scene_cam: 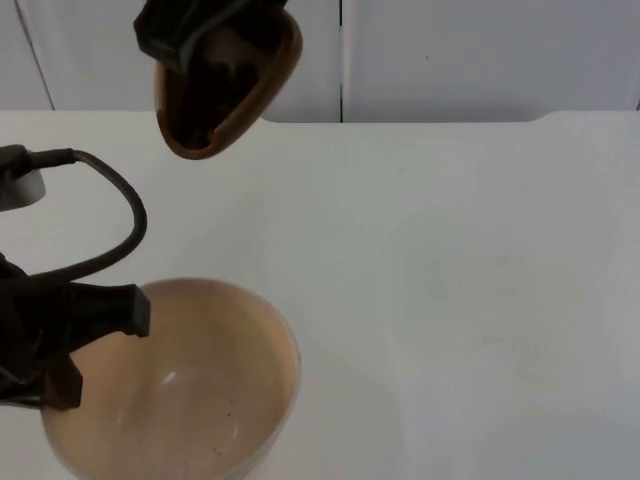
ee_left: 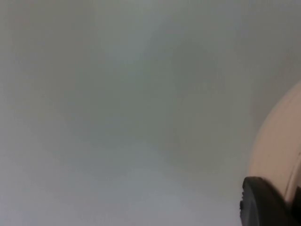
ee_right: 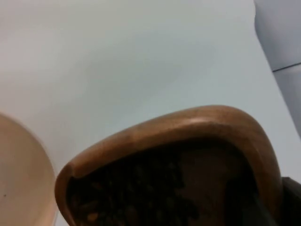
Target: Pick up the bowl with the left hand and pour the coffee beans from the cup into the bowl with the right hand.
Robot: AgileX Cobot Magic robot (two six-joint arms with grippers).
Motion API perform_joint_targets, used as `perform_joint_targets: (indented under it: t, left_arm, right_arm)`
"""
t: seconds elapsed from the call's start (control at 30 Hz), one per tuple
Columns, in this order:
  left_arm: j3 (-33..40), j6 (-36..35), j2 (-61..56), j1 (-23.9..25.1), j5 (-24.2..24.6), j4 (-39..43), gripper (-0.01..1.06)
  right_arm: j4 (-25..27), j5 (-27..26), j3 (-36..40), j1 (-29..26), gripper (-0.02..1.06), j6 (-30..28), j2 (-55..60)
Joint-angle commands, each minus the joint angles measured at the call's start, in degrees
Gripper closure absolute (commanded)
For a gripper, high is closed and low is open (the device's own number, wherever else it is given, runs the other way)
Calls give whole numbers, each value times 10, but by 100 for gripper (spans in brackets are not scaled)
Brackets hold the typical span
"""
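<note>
Overhead, left gripper [scene_cam: 95, 345] clamps the bowl [scene_cam: 200, 400] rim at 9 o'clock; right gripper [scene_cam: 205, 30], clamped on the cup [scene_cam: 235, 95], should centre its tilted lip above before tipping further.

One bowl [scene_cam: 200, 400], near left; one cup [scene_cam: 235, 85] of coffee beans [ee_right: 141, 197], far left; two pincers; one surface [scene_cam: 450, 300].

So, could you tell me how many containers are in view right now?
2. The pale bowl is at the table's near left, gripped at its rim by the left gripper. The brown wooden cup of coffee beans is held tilted in the air beyond it by the right gripper.
</note>
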Motion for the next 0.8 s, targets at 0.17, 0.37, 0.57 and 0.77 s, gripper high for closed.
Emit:
perform_joint_targets:
  t: [0.17, 0.37, 0.57, 0.77]
  left_arm:
    - [-4, 0, -1, 1, -5, 5, 105]
    - [-4, 0, -1, 1, -5, 11, 105]
    - [-4, 0, -1, 1, -8, 12, 105]
    - [-4, 0, -1, 1, -14, 12, 105]
  right_arm:
    - [-25, -2, -3, 20, 104, -8, -8]
    - [-43, -2, -1, 26, 104, -8, -8]
    - [-70, -2, -1, 26, 104, -8, -8]
    - [-71, -2, -1, 26, 104, -7, -8]
